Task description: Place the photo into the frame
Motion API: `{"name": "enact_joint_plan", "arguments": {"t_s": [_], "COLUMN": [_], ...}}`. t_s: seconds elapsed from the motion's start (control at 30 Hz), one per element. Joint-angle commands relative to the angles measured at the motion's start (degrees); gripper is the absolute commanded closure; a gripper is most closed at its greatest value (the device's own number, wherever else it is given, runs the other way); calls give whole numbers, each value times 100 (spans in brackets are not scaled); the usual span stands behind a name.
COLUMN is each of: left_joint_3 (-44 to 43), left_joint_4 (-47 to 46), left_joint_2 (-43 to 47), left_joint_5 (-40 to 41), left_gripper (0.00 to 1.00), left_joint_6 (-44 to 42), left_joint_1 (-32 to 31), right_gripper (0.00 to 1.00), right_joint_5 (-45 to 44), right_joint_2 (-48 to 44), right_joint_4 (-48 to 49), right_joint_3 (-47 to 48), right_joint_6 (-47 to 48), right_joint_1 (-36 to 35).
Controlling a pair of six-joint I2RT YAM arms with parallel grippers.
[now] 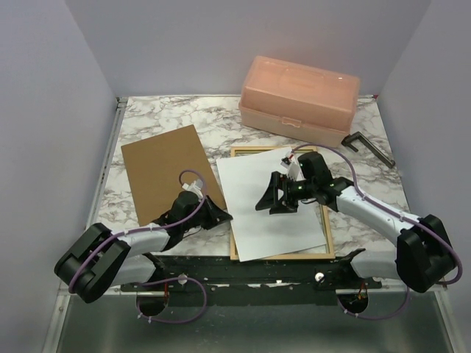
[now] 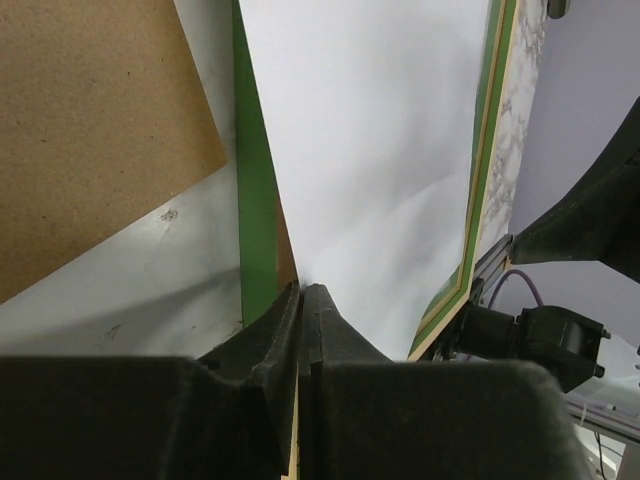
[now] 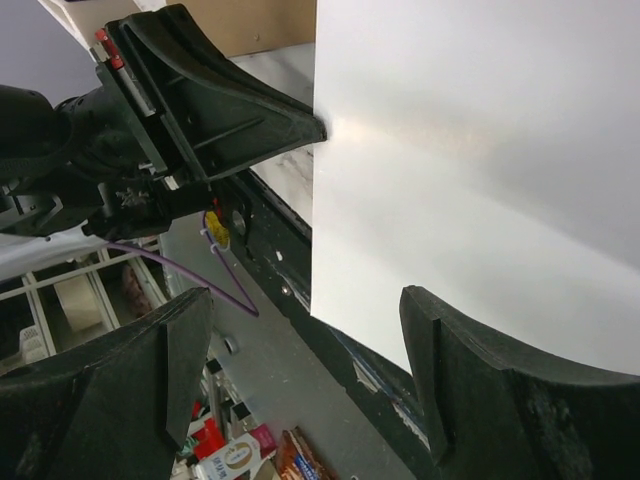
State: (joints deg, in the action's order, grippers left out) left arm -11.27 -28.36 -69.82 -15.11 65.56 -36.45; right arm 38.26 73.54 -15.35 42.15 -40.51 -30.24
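The photo (image 1: 257, 228) lies white side up and skewed across the frame (image 1: 328, 229), which rests flat on the marble table; the photo's near corner overhangs the frame's front rail. My left gripper (image 1: 224, 215) sits low at the photo's left edge. In the left wrist view its jaws (image 2: 302, 290) are pressed together right where the photo (image 2: 370, 150) edge meets the green frame rail (image 2: 255, 200), shut on that edge. My right gripper (image 1: 276, 202) hovers over the middle of the photo (image 3: 480, 150), fingers (image 3: 460, 350) wide apart and holding nothing.
A brown hardboard backing panel (image 1: 165, 173) lies left of the frame, beside my left arm. A peach plastic box (image 1: 298, 99) stands at the back. A dark bracket (image 1: 372, 147) lies at the back right. Grey walls enclose the table on three sides.
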Motion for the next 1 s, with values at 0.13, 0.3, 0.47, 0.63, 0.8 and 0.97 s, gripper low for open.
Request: {"name": "enact_joint_plan", "arguments": {"t_s": [0.13,0.3,0.47,0.63,0.8,0.97], "left_joint_3": [111,-185,-637,-928,-1286,-1639], "left_joint_4": [184,1336,2664,3104,3127,3146], "left_joint_2": [524,1304,1939,2055,1688,1236], "left_joint_5": [86,240,251,-136,-450,-671], "left_gripper": [100,100,100,100,100,100], "left_joint_6": [-114,-446,-833,-1190,-1448,-1710], "left_joint_1": [81,111,229,416,448,446], "right_gripper": [18,18,18,18,17,17], "right_joint_5": [-75,-277,-711,-1148,-1426,-1457], "right_joint_2": [-191,-306,-598,-870,-1070,-1157], "right_joint_4": [-332,-485,-644,-999,-1283,-1344], "right_joint_3": [293,437,623,987,1219,1220], "right_joint_6": [111,149,179,364,506,501], "right_joint_1": [53,57,63,62,62,63]}}
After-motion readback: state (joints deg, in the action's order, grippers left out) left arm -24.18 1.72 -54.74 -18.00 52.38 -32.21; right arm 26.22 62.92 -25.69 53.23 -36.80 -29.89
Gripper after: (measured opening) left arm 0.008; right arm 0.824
